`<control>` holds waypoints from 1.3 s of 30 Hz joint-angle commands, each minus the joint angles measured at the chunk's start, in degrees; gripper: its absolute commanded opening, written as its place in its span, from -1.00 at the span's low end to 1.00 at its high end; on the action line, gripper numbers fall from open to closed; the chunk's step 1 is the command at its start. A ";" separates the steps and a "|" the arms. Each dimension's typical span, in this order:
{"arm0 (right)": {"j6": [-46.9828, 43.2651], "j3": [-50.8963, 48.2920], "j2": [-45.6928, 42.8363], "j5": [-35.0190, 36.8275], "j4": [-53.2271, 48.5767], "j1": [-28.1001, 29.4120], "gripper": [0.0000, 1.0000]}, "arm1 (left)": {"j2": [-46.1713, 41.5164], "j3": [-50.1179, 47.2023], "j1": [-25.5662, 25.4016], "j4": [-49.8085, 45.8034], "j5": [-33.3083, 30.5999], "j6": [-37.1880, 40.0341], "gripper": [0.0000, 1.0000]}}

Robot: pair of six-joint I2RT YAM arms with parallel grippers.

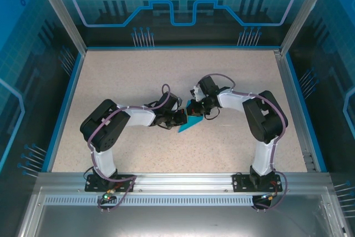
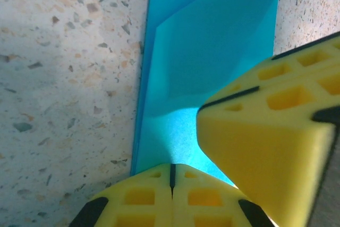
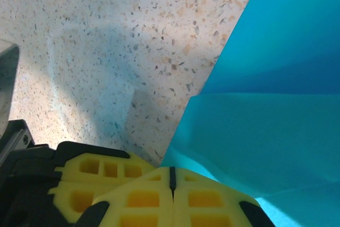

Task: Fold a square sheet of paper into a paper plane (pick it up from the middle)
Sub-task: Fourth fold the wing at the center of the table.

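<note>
Tabletop [image 1: 127, 76]: speckled beige, with blue borders along the left, far and right edges.
Blue sheet of paper [image 1: 190, 124]: lies around the middle of the tabletop, well apart from every edge and corner. It is partly folded, no longer a flat square, with a pointed tip aimed toward the near left corner.
Folds, left wrist view: the paper [image 2: 212, 62] shows overlapping layers, with a paler flap over a darker strip and one long straight edge against the bare tabletop.
Folds, right wrist view: the paper [image 3: 265, 126] has a crease running across it, and its slanted edge meets the speckled surface.
Left gripper [image 1: 182, 118]: reaches in from the left to the paper's left side. In its own wrist view the yellow pads [image 2: 171, 182] are pressed together, a thin seam between them, and the tips sit at the paper's near end.
Right gripper [image 1: 198, 108]: comes in from the right, at the paper's far side, just beside the left gripper. Its pads [image 3: 171, 182] are likewise pressed together at the paper's edge.
Grip: the left claw has paper pinched between its pads; whether the right one does too cannot be told.
Neighbours: one right finger [image 2: 265, 147] sits over the paper in the left wrist view, and a left finger [image 3: 85, 176] sits beside the right gripper's pads.
</note>
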 commanded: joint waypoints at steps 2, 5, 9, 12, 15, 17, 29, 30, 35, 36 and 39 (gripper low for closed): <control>-0.16 -0.34 3.73 -0.42 -1.46 0.59 -0.98 | 2.92 -0.75 -0.07 -7.59 -0.36 1.15 -1.00; -0.16 -0.76 3.90 0.05 -1.52 0.48 -0.98 | 2.95 -0.88 -0.09 -7.53 -0.37 1.17 -1.00; -0.49 -1.22 3.82 0.85 -1.88 -1.02 -0.98 | 2.93 -1.01 -0.09 -7.89 -0.44 0.96 -1.00; -0.95 -1.16 4.09 1.43 -1.69 -3.13 -0.99 | 3.01 -0.81 -0.07 -8.47 -0.61 1.08 -1.00; -1.08 -0.06 4.78 1.47 -1.61 -5.63 -0.99 | 3.10 -0.66 -0.10 -9.18 -0.63 1.10 -1.00; -0.80 0.97 5.38 1.50 -1.31 -7.39 -0.99 | 3.14 -0.66 -0.11 -9.43 -0.63 1.22 -1.00; 0.53 5.08 4.98 3.08 -0.80 -15.31 -0.98 | 3.36 -0.33 -0.23 -9.93 0.21 1.61 -1.00; 0.34 5.10 3.73 3.55 -1.20 -15.22 -0.98 | 3.40 -0.14 -0.21 -10.02 0.30 1.63 -1.00; -0.50 3.08 -3.22 3.90 -2.00 -12.37 -0.96 | 3.45 0.33 -0.50 -10.41 0.05 1.72 -1.00; -0.53 2.63 -3.94 3.92 -2.29 -11.23 -0.97 | 3.45 0.56 -0.49 -10.53 -0.08 1.74 -1.00; 0.95 1.02 -3.79 2.78 -1.63 -8.20 -0.97 | 3.45 0.66 -0.60 -10.59 -0.34 1.64 -1.00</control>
